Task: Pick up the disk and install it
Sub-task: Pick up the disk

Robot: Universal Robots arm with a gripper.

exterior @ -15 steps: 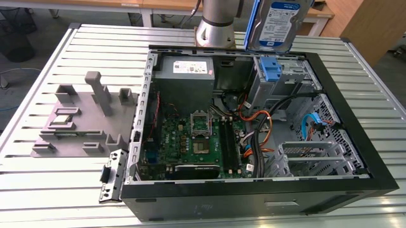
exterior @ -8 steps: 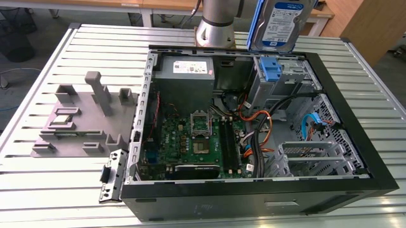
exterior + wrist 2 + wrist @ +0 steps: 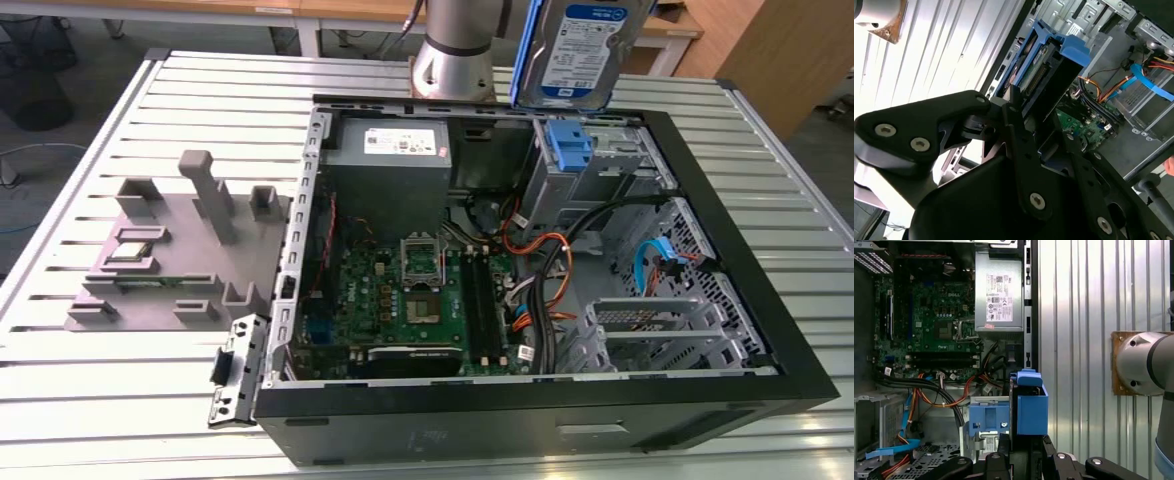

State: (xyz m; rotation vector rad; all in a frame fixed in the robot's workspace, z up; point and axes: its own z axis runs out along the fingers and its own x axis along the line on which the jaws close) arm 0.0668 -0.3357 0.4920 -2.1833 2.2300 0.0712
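the slatted metal worktop [image 3: 120, 400] carries the open computer case [image 3: 747, 330], its board and cables bare. the disk [image 3: 583, 50] is off the worktop and up in the air, standing on edge above the case's rim by the drive cage. the hand [image 3: 1039, 125] is clamped on one end of it, a finger on each side. so the pick-up is done and the installing is left: the disk touches no bay. just below it a lone blue bracket [image 3: 570, 145] sits in the cage, seemingly in a slot.

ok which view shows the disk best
The exterior view: the disk is held up with its white-and-blue label facing the camera. Both wrist views catch it edge-on, mostly its blue carrier bracket.
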